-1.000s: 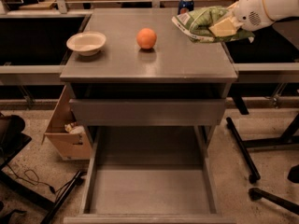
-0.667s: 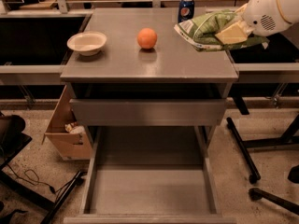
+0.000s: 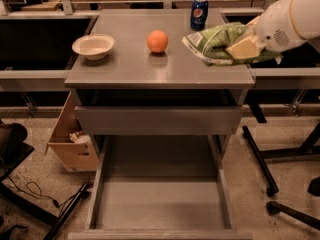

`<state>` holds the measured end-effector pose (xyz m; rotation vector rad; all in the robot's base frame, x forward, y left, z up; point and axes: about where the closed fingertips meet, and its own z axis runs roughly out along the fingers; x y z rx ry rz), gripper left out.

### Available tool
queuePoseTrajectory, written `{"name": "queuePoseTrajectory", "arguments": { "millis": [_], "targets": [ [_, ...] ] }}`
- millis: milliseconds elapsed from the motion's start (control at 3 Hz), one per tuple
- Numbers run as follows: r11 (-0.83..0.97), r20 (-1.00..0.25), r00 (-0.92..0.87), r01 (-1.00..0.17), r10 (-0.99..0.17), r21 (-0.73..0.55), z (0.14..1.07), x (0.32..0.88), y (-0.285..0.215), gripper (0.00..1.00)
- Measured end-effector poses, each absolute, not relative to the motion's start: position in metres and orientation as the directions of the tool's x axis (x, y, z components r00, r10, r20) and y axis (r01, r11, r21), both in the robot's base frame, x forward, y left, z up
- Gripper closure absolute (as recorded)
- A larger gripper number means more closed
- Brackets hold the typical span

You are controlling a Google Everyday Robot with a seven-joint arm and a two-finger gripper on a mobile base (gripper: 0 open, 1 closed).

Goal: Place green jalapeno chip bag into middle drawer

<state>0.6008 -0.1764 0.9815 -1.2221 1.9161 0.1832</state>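
The robot's white-armed pincer [image 3: 241,49], its pale finger pad clamped on one end of the wrinkly, glossy green jalapeno chip bag [image 3: 212,43], holds the bag at the front corner of the grey metal worktop [image 3: 130,66]. Over the past second the pincer and its load have drawn forward, away from the blue soda can [image 3: 200,12]. The bag partly hid the can a moment ago; the can now stands in full view behind the pincer. The bag appears to hang just off the surface rather than rest on it, though the angle makes that hard to confirm. Well off to the side of the pincer, the round orange fruit [image 3: 157,41] and, farther still, the shallow white bowl [image 3: 93,46] sit where they were. Below and in front of the pincer, under a drawer with a tall plain grey front panel [image 3: 157,120], the wide, shallow grey metal middle drawer [image 3: 160,206] stands pulled out, its flat floor in view. The shift suggests the pick-up is done and the carry has begun. The bag is secured and heading for the worktop's edge, but it has yet to clear that edge, descend past the tall front panel and reach the open drawer, so the placing itself remains ahead.
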Motion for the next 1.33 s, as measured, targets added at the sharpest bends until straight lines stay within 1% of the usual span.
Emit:
{"name": "queuePoseTrajectory", "arguments": {
  "millis": [333,667,1000,1333],
  "targets": [
    [0.466,-0.739,-0.091,-0.825,-0.668,-0.320,0.976,0.553,-0.131,1.00],
    [0.417,-0.782,0.000,-0.846,-0.623,-0.332,0.938,0.502,-0.063,1.00],
    [0.369,-0.785,-0.019,-0.889,-0.619,-0.270,0.865,0.474,-0.014,1.00],
    [0.345,-0.750,-0.105,-0.923,-0.653,-0.171,0.768,0.454,0.015,1.00]
  ]
}}
